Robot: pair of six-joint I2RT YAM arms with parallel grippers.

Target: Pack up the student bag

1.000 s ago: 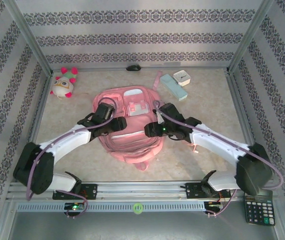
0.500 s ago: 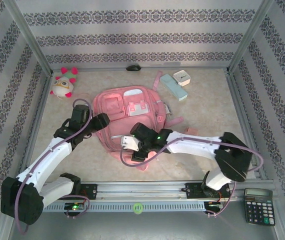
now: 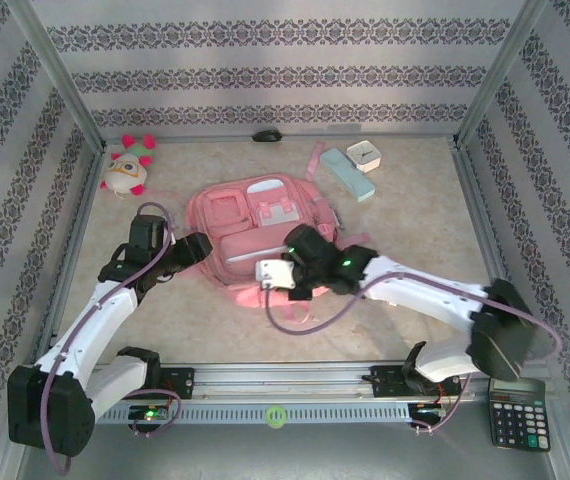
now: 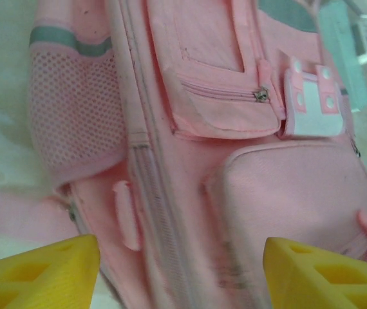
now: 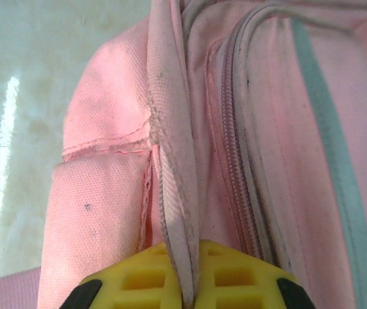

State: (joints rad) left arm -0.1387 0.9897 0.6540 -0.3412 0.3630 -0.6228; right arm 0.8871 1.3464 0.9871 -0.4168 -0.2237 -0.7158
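Observation:
The student bag, a large pink backpack, lies flat in the middle of the table with its front pockets up. My right gripper is at the bag's near right side. In the right wrist view it is shut on a pink seam edge that runs beside the bag's zipper. My left gripper hovers at the bag's left edge. It is open, its yellow fingertips apart above the bag's side seam and mesh pocket.
A white-and-pink plush toy sits at the far left. A teal case and a small white box lie behind the bag on the right. A black object lies by the back wall. A calculator rests beyond the near right rail.
My right gripper has shut on the bag's seam edge and moved left and toward me. The bag has stayed in about the same place. My left arm has drawn slightly left, still open.

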